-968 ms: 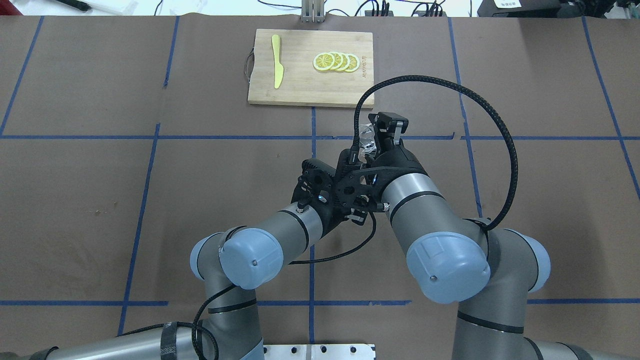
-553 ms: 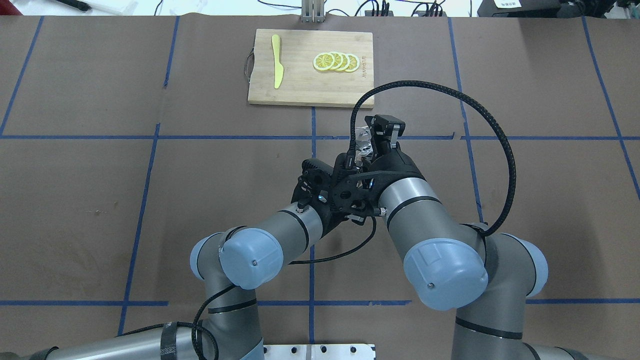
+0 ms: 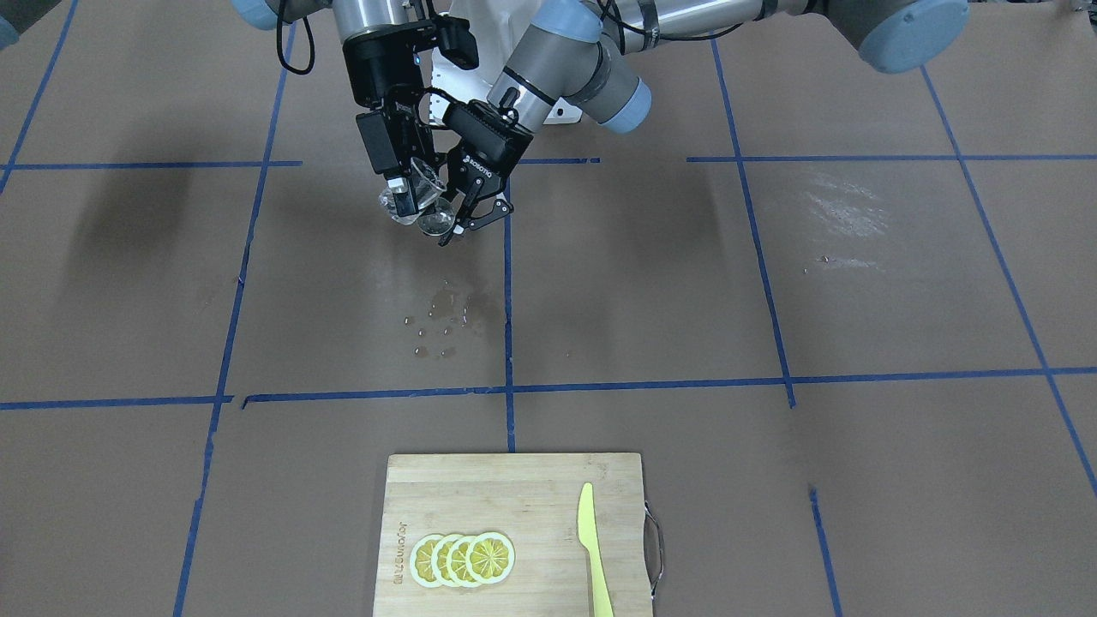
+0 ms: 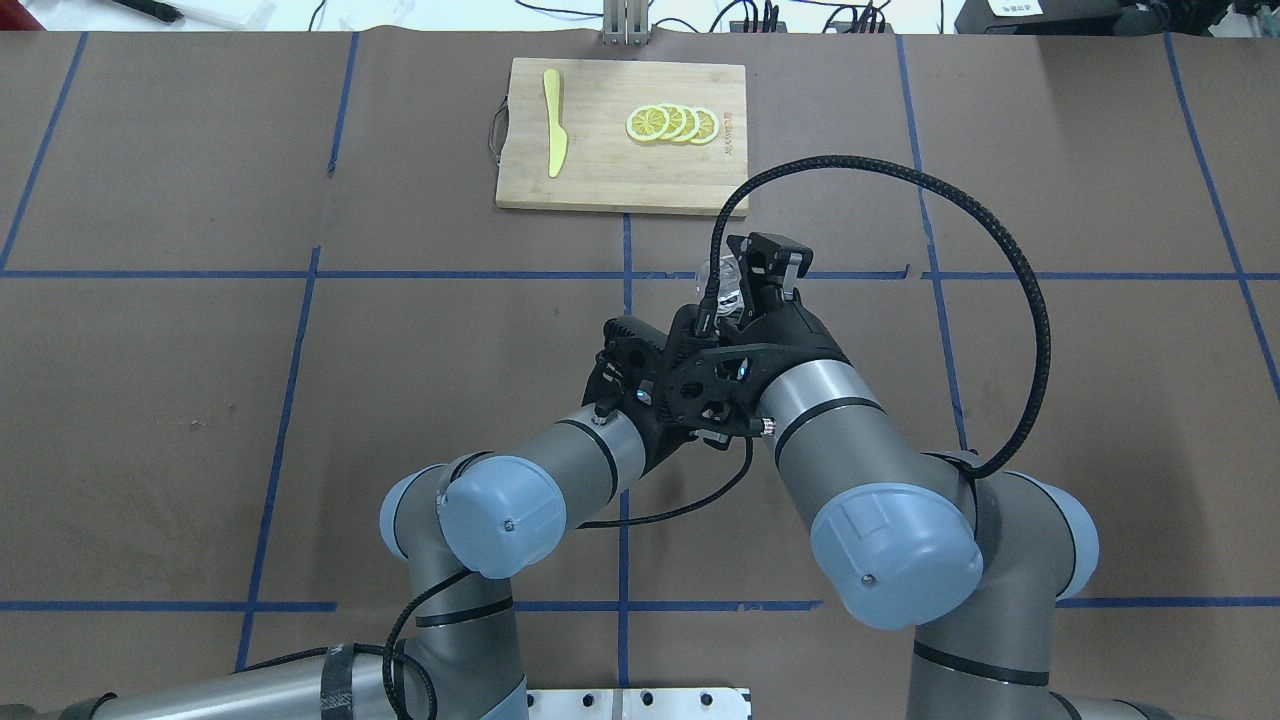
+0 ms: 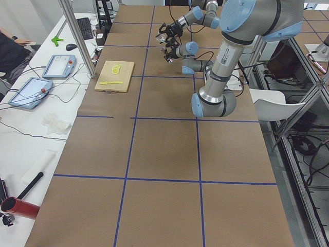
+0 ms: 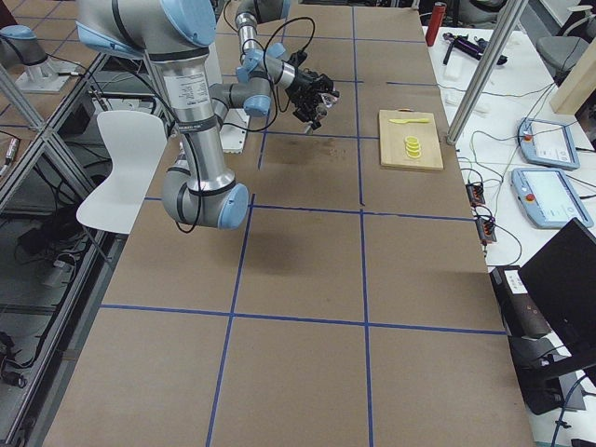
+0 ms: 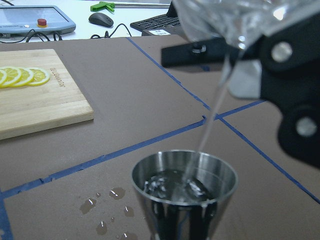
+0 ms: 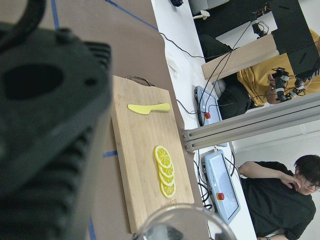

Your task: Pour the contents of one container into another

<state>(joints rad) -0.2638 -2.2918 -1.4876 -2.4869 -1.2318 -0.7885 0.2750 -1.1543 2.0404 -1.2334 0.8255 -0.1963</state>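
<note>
My right gripper (image 3: 401, 190) is shut on the small clear glass (image 3: 408, 194) and holds it tipped over. A thin stream of water (image 7: 212, 120) falls from the glass (image 7: 235, 15) into the steel jigger (image 7: 184, 192), which holds water. Just below the glass, my left gripper (image 3: 458, 224) is shut on the jigger (image 3: 435, 221), upright and above the table. In the overhead view the glass (image 4: 722, 278) peeks out beside the right wrist, and the jigger and the left fingers are hidden under it.
Water drops (image 3: 441, 321) lie on the brown paper under the grippers. A wooden cutting board (image 4: 600, 190) with lemon slices (image 4: 672, 123) and a yellow knife (image 4: 553, 120) sits at the far middle. Blue tape lines cross the table.
My right gripper with the glass has shifted slightly left and its cable has swung. The left arm has stayed still.
</note>
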